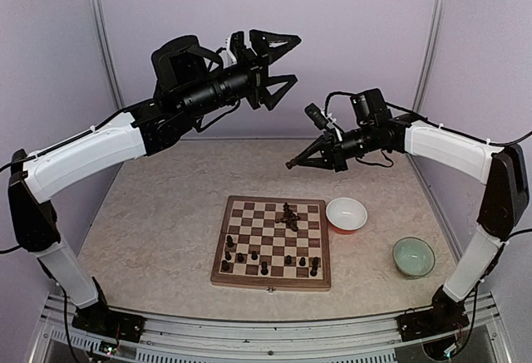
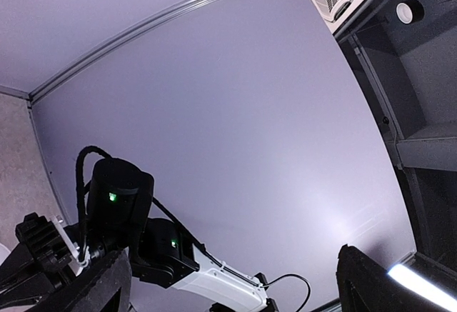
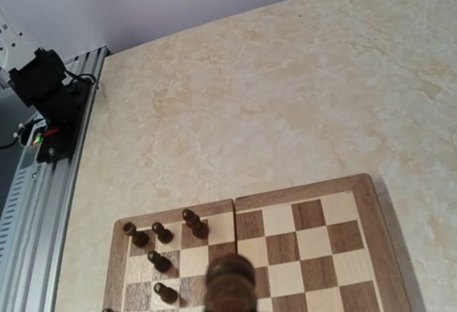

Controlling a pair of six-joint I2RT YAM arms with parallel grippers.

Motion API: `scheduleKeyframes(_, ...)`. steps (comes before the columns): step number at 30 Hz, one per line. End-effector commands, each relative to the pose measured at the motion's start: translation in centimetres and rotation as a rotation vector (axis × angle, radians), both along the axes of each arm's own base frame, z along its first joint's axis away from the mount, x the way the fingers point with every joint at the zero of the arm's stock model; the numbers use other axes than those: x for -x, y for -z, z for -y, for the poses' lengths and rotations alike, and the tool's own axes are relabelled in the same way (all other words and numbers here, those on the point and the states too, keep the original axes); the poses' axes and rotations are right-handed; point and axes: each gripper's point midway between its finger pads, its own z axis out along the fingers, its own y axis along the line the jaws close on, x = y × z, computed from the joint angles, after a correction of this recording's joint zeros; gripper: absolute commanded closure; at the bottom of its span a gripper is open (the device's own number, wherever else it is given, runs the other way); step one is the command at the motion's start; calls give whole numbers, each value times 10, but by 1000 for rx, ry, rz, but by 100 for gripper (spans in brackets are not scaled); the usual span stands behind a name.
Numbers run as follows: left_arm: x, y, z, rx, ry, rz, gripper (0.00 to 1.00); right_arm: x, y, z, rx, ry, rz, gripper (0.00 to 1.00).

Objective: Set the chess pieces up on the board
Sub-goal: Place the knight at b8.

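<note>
Overhead, you see the board [image 1: 249, 213] lying flat on the counter [image 1: 158, 230], between the two arm bases. It has dark brown and cream squares inside a brown wooden border. The pieces [image 1: 239, 257] are small and dark. About ten stand scattered over the near rows, and a few more lie in a heap [image 1: 288, 216] near the far edge. A white bowl [image 1: 346, 213] sits just beside the board's far right corner. A green bowl [image 1: 413, 257] stands further right, apart from it.

The right wrist view gives you what the overhead does not. It shows one side of the board close up, with five pieces [image 3: 158, 260] upright on it. At its bottom edge, close to the lens, is a blurred dark brown turned shape [image 3: 230, 283]. The left wrist view shows you mostly the wall [image 2: 235, 126] and the right arm [image 2: 143, 233].

Your left gripper [image 1: 297, 60] hangs high above the counter, its fingers [image 2: 364, 283] spread wide and holding nothing. Your right gripper [image 1: 291, 164] is over the counter beyond the board's far edge, its fingers nearly closed. The blurred shape is a chess piece pinched in it.
</note>
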Motion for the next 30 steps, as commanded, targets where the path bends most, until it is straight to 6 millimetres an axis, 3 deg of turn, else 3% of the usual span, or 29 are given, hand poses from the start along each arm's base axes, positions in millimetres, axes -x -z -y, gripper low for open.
scheduleKeyframes(1, 5, -22, -8, 50, -26, 63, 1, -3, -10, 5, -10, 9, 23, 100)
scheduleKeyframes(4, -4, -10, -16, 7, -88, 70, 1, -3, -13, 9, -8, 21, 47, 100)
scheduleKeyframes(6, -17, 11, -23, -85, -147, 80, 1, -2, -13, 12, 2, 29, 75, 100)
scheduleKeyframes(8, -33, 46, -35, -221, -205, 115, 1, 0, -13, 16, 23, 35, 117, 100)
scheduleKeyframes(11, -50, 108, -75, -421, -250, 215, 1, 2, -4, 26, 95, 45, 184, 100)
scheduleKeyframes(15, -73, 151, -155, -782, -470, 316, 1, 25, 15, 30, 219, 1, 277, 100)
scheduleKeyframes(17, -78, 158, -187, -969, -583, 370, 1, 44, 31, 30, 307, -43, 313, 100)
scheduleKeyframes(24, -93, 160, -239, -1271, -778, 454, 1, 90, 86, 23, 554, -208, 384, 100)
scheduleKeyframes(27, -103, 166, -281, -1252, -988, 331, 1, 103, 110, 14, 662, -275, 420, 100)
scheduleKeyframes(29, -106, 182, -314, -1255, -1106, 189, 1, 110, 124, 8, 724, -315, 450, 100)
scheduleKeyframes(30, -111, 195, -319, -1273, -1073, 140, 1, 113, 130, 5, 749, -334, 461, 100)
